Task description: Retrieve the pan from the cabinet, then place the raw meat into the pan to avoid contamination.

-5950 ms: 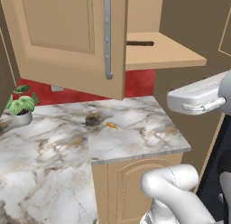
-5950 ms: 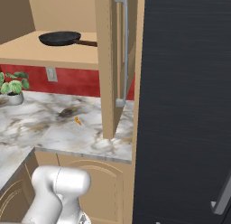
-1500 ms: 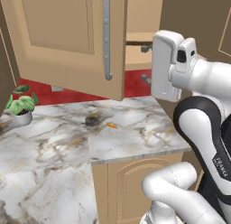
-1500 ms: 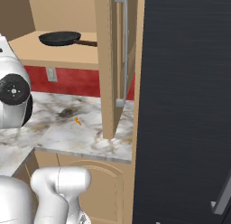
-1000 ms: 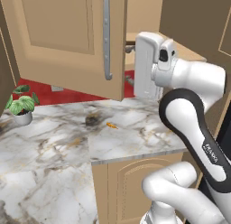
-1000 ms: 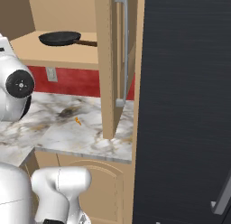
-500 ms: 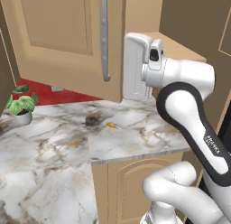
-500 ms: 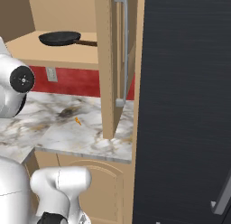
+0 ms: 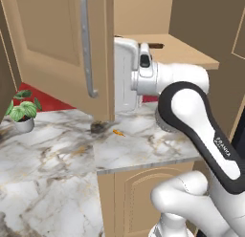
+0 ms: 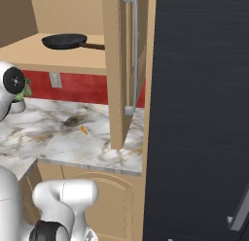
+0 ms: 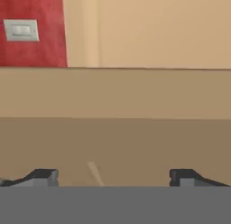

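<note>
The black pan [image 10: 63, 41] rests on the plain shelf [image 10: 58, 58] of the open cabinet, its brown handle [image 10: 95, 46] pointing right toward the open door [image 10: 116, 65]. My white hand [image 9: 127, 73] hangs just below the shelf's front edge, beside the door's edge. In the hand view my gripper [image 11: 113, 178] is open, its fingertips [image 11: 45, 175] wide apart with nothing between them, facing the inner side of the open door. A tiny orange piece [image 10: 83, 130] lies on the marble counter [image 9: 52, 169]. I cannot tell if it is the raw meat.
The open door with its silver bar handle [image 9: 87, 45] juts out over the counter. A potted plant [image 9: 21, 112] stands at the back left. A black fridge [image 10: 199, 113] walls off the right side. A wall outlet [image 11: 20, 30] sits on the red backsplash.
My hand has swung left, from in front of the shelf's right part to the door's edge. The jaws stayed open. The pan has not moved.
</note>
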